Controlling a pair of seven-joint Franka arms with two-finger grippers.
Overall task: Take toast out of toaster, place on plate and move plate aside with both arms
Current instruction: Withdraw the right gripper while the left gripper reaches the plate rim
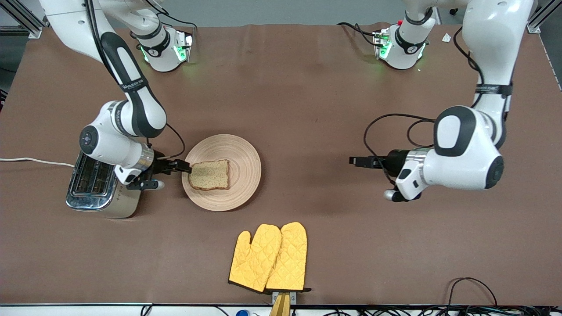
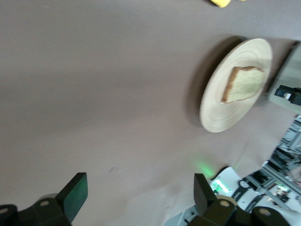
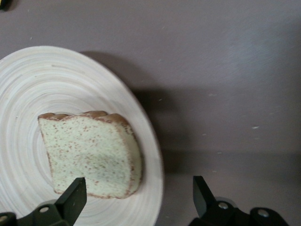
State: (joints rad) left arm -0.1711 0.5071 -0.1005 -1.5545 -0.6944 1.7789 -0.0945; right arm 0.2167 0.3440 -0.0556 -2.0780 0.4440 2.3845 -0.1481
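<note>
The toast (image 1: 210, 174) lies flat on the round wooden plate (image 1: 239, 153), on the half toward the right arm's end. My right gripper (image 1: 181, 166) is open and empty at the plate's rim, between the plate and the toaster. In the right wrist view its fingers straddle the rim (image 3: 153, 188) beside the toast (image 3: 89, 153), and the gripper (image 3: 136, 195) holds nothing. My left gripper (image 1: 358, 161) is open and empty over bare table toward the left arm's end, well apart from the plate. The left wrist view shows the gripper (image 2: 139, 192) with the plate (image 2: 221, 108) and toast (image 2: 244, 84) farther off.
A chrome toaster (image 1: 99, 186) stands beside the right arm's wrist, with a white cord (image 1: 30, 160) running off the table's end. A pair of yellow oven mitts (image 1: 268, 258) lies nearer the front camera than the plate. Brown table (image 1: 307, 109) surrounds them.
</note>
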